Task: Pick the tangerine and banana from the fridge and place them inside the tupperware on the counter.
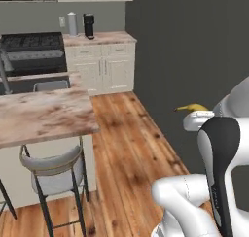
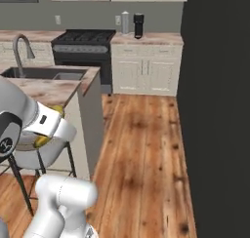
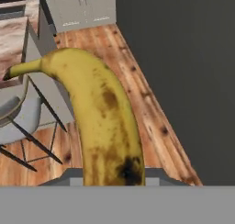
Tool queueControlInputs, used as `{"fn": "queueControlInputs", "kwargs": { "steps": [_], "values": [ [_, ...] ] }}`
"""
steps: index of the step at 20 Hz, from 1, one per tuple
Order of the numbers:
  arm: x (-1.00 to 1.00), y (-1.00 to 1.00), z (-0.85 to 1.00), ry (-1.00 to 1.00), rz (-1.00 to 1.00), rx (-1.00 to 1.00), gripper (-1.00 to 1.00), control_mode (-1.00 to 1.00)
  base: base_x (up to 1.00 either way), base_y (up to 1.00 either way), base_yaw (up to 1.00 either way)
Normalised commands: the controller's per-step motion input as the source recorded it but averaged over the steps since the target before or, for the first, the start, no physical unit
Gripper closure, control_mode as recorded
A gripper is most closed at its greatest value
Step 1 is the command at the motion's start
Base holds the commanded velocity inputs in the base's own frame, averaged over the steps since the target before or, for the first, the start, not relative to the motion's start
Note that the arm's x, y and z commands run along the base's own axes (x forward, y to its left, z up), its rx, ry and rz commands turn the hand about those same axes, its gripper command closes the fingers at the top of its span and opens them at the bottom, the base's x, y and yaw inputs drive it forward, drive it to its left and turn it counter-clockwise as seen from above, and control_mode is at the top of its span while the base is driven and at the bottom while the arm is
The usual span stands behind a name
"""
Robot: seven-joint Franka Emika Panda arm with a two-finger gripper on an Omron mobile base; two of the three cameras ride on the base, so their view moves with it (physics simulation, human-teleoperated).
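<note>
The jaws are closed on the banana (image 3: 103,122), which rises from the bottom edge of the hand view and curves toward 10 o'clock, its thin stem end pointing left. The gripper's finger tips themselves show at the bottom on either side of the fruit. In the left base view the banana (image 1: 192,107) shows as a yellow tip at about 3 o'clock, just above the white hand, in front of the dark grey wall (image 1: 194,46). In the right base view the banana (image 2: 49,129) peeks out at 9 o'clock beside the white wrist, near the marbled island (image 2: 46,88) and a bar stool (image 2: 36,156).
</note>
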Motion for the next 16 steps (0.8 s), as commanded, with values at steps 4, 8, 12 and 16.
{"fn": "queueControlInputs", "kwargs": {
  "steps": [4,8,12,16],
  "values": [
    [0.0,0.0,0.0,0.0,0.0,0.0,1.0,1.0,0.83,-1.0,0.23],
    [0.0,0.0,0.0,0.0,0.0,0.0,1.0,1.0,1.0,-0.91,0.41],
    [0.0,0.0,0.0,0.0,0.0,0.0,1.0,1.0,1.0,-0.83,0.49],
    [0.0,0.0,0.0,0.0,0.0,0.0,1.0,1.0,1.0,-0.83,0.51]
  ]
}}
